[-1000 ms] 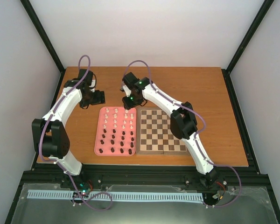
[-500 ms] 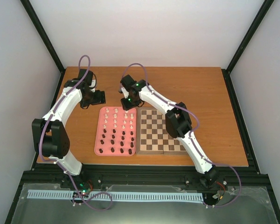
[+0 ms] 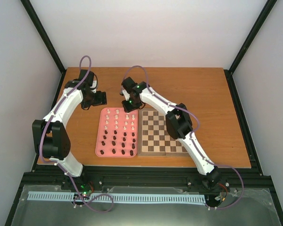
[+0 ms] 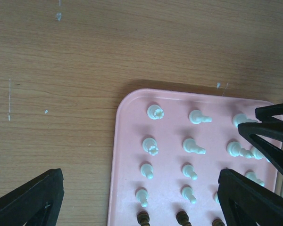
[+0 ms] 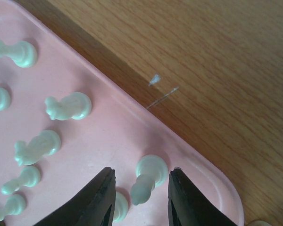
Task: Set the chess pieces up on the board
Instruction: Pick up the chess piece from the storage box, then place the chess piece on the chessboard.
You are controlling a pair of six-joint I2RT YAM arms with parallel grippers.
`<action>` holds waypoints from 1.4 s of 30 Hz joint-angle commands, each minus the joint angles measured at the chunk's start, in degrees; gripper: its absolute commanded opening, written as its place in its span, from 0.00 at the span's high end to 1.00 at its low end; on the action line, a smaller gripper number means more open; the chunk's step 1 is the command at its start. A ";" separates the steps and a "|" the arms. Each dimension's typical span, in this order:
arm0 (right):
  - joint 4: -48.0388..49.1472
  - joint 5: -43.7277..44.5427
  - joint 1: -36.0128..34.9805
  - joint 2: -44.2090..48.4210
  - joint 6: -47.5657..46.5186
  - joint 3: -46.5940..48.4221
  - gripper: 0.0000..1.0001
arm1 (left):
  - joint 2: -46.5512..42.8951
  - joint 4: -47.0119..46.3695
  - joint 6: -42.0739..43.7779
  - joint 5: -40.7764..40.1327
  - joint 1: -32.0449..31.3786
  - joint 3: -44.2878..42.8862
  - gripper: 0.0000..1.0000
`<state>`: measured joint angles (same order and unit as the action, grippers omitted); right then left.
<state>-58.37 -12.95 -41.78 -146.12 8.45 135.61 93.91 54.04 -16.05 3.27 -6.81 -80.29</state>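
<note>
change: over the last second my right arm (image 3: 179, 123) has come down a little, and the right gripper (image 5: 142, 188) has drawn in from a wider spread.
right gripper: half closed, a jaw on each side of the corner piece (image 5: 150, 175), a white one at the far right corner of the tray (image 5: 113, 136). one finger looks to touch it and a strip of pink shows on the other side, so i do not call it pinched yet.
left gripper (image 4: 141, 193): spread wide and holding nothing. it hangs over the tray's far left corner, where it was a second ago.
pieces: all but one on the tray and standing, with the white pieces (image 3: 120, 117) in the far rows and the dark pieces (image 3: 118, 143) in the near rows.
board (image 3: 162, 134): just right of the tray, with one white piece on it.
meaning: i judge this to be the second pick, so the set-up has hardly begun. every piece but one has yet to cross to the board.
risk: the corner piece stands close to the tray's rim and to a neighbour. an off-centre squeeze could tip it.
surface: a brown wooden table (image 3: 203, 89) with visible grain. close up it shows fine scratches and a pale fleck (image 5: 154, 80) beside the tray.
room: plain white walls on three sides, with black posts (image 3: 47, 42) running up the corners. a black rail along the near edge carries both arm bases.
</note>
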 commanded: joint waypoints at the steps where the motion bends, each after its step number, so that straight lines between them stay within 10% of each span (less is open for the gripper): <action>1: 0.31 -0.61 -0.23 -1.24 0.60 1.62 0.71 | 0.14 0.23 -0.29 0.64 0.04 -1.80 0.00; 16: -0.06 1.33 -0.14 -1.47 0.39 2.09 0.97 | 0.68 0.20 -0.20 1.12 0.04 -1.95 0.00; 27: -0.90 6.30 0.00 9.25 -0.43 -2.41 0.97 | 0.54 0.43 -0.11 0.82 0.04 -2.14 0.00; 42: 4.32 18.28 14.18 38.45 5.02 -44.24 0.97 | 0.38 0.06 -0.19 0.99 0.04 -1.97 0.00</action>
<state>-54.52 1.28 -30.81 -111.04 11.27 100.09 94.35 54.02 -16.05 3.68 -6.81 -80.29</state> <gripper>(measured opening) 0.056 0.997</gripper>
